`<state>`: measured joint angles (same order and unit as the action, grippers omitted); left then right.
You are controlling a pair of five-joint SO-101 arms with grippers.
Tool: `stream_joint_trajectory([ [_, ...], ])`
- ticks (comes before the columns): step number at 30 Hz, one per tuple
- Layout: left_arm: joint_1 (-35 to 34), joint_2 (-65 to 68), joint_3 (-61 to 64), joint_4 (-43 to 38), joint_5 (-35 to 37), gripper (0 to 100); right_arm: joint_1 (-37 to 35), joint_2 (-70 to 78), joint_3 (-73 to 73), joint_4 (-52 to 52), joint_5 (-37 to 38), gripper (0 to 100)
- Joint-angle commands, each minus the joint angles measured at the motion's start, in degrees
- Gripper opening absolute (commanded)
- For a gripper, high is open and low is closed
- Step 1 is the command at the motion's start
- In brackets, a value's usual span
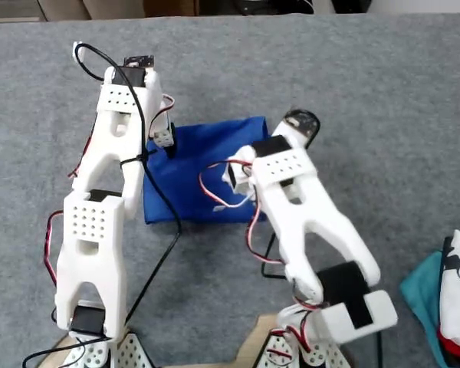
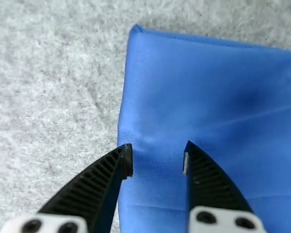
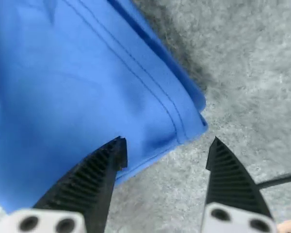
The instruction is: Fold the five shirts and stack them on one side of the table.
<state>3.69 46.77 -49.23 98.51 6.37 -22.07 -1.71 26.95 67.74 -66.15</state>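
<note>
A folded blue shirt (image 1: 203, 165) lies flat on the grey table cover, in the middle between the two arms. My left gripper (image 2: 157, 158) is open just above the blue shirt (image 2: 208, 97), close to its side edge near a corner, and holds nothing. In the high view the left gripper (image 1: 164, 138) sits at the shirt's far left corner. My right gripper (image 3: 167, 145) is open too, straddling a hemmed corner of the blue shirt (image 3: 63, 87), with one finger over cloth and the other over the grey cover.
A pile of other shirts (image 1: 451, 295), teal, white and red, lies at the table's right edge. A black cable (image 1: 162, 261) trails from the left arm across the cover near the shirt. The grey cover (image 1: 383, 92) stretches bare at the back right.
</note>
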Motion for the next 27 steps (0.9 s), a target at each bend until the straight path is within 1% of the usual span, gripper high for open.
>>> stream_joint_trajectory([
  [1, 0.09, -2.59, -2.64, 0.53, -0.62, 19, -1.89, 1.19, -0.31, -2.55, -0.79, 27.8],
  [7, 0.09, -2.59, -2.55, 0.53, -0.62, 19, -2.42, 5.93, -0.22, -8.97, -4.40, 27.8],
  [13, 0.09, -2.51, -2.64, 0.53, -0.62, 19, -2.15, 12.26, -0.31, -12.66, -4.40, 27.8],
  [22, 0.00, -2.51, -2.37, 0.53, -0.70, 19, -1.89, 15.87, -0.13, -12.84, -3.69, 27.4],
  [27, -0.88, -2.51, -2.64, 0.53, -0.70, 19, 1.71, 16.22, -0.04, -12.84, -3.69, 27.4],
])
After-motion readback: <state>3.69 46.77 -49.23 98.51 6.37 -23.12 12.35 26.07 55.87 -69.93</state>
